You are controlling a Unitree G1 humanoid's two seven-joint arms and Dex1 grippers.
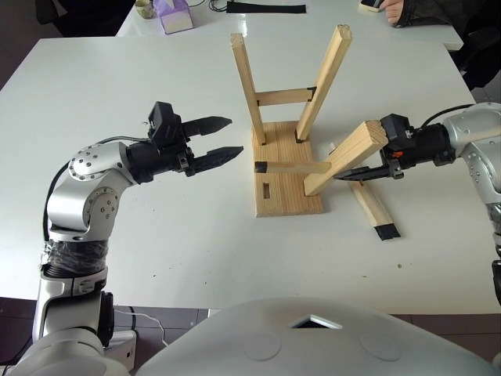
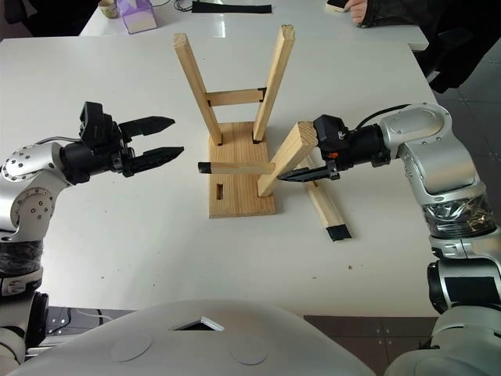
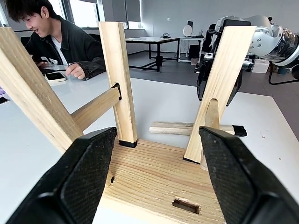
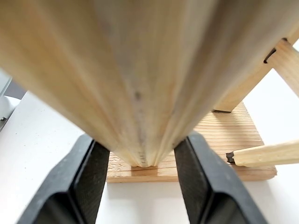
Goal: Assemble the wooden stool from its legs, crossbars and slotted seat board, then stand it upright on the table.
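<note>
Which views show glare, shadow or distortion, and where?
Left eye view: soft shadow beside the loose leg on the table, glare at its far edge. Left wrist view: bright windows. Right wrist view: the leg in the right gripper looms swollen, near the lens.

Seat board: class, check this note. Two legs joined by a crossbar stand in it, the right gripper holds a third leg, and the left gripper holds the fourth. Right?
Not quite. The left gripper is open and empty; the fourth leg lies on the table beside the seat board, as the left eye view shows.
</note>
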